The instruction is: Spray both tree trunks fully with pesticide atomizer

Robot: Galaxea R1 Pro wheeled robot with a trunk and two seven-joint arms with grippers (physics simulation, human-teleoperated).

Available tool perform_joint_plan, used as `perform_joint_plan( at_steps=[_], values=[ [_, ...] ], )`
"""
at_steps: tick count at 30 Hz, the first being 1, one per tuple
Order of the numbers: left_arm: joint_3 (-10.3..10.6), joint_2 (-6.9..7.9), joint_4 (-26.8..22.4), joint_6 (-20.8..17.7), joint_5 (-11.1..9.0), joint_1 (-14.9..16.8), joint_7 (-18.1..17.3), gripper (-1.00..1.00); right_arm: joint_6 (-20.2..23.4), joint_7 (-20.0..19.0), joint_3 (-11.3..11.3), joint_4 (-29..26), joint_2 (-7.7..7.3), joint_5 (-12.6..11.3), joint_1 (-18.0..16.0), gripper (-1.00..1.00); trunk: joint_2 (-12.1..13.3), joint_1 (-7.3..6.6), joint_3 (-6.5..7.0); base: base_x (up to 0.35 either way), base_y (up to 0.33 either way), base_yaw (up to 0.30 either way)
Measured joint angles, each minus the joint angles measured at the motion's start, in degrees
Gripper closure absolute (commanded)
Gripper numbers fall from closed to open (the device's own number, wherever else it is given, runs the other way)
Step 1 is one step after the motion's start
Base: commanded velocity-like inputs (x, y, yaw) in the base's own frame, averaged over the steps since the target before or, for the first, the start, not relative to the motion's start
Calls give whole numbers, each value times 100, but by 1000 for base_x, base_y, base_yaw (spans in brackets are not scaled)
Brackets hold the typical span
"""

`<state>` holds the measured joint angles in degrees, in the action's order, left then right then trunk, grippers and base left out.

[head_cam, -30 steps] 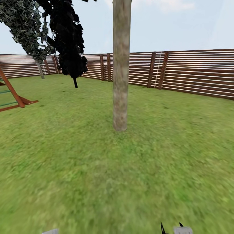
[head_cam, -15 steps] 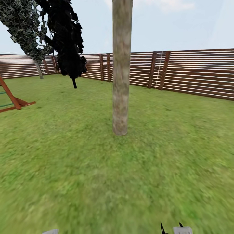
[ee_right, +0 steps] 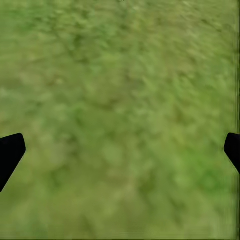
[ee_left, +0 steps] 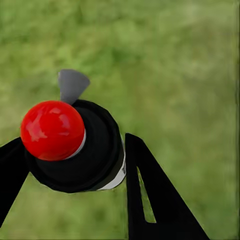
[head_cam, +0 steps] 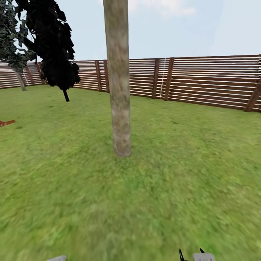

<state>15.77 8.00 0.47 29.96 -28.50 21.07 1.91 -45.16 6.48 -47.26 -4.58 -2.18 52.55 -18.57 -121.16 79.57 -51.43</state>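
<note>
Atomizer (ee_left: 75, 147) red-nozzle-first toward camera, gripper-clamped

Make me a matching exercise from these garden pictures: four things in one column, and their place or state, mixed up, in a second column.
Things:
1. Left hand
2. Right hand
3. Thick grey-brown bare tree trunk
4. Brown horizontal-slat wooden fence

Places or states:
A. Runs along the far edge of the green grass lawn
B. Open above grass
C. Shut on the small black spray bottle with red nozzle top
D. Stands upright in the lawn, nearer than the fence

Pairs: 1-C, 2-B, 3-D, 4-A
</note>
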Motion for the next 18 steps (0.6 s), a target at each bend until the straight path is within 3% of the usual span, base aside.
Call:
perform_joint_plan(
  at_steps=[5, 18],
  values=[
    [0, 0, 1, 0, 0, 0, 0, 100, -1, 0, 1, 0, 0, 0, 0, -100, 0, 0, 11, 340, -75, -232],
    [0, 0, -1, 1, 0, -1, 0, 100, 1, 0, 1, 1, 0, 17, -1, -100, 0, 0, 13, 340, -80, -7]
  ],
)
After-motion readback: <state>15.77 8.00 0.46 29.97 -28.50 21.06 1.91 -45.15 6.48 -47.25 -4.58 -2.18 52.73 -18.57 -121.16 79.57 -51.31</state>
